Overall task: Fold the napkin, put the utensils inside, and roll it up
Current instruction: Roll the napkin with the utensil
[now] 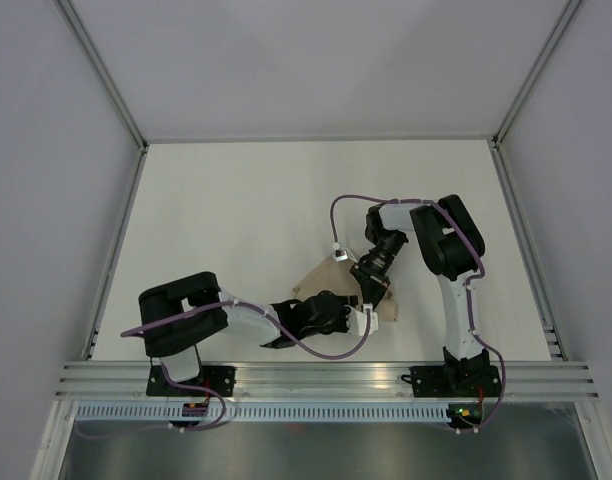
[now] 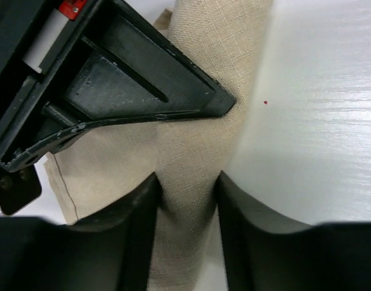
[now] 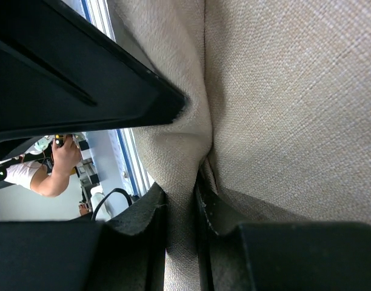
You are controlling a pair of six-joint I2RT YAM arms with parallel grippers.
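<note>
On the surface (image 1: 236, 220) near the arms, napkin (image 1: 314, 280) sits bunched, rolling seemingly under way: left gripper (image 2: 187, 182) half-closed round a cloth ridge, right gripper (image 3: 180, 194) pinched narrow on a fold; fork unseen, likely already placed inside.

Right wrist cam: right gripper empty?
No, a fold of the napkin is pinched between the fingers of the right gripper.

This looks like a robotics lab test cell. A white worktop (image 1: 236, 220) is boxed in by plain pale panels on aluminium posts (image 1: 104, 75). Two cabled robot arms, left (image 1: 186, 318) and right (image 1: 451, 255), are bolted to a slotted aluminium rail (image 1: 326, 378). Beyond the enclosure, a person in a white shirt (image 3: 52, 176) is busy.
</note>
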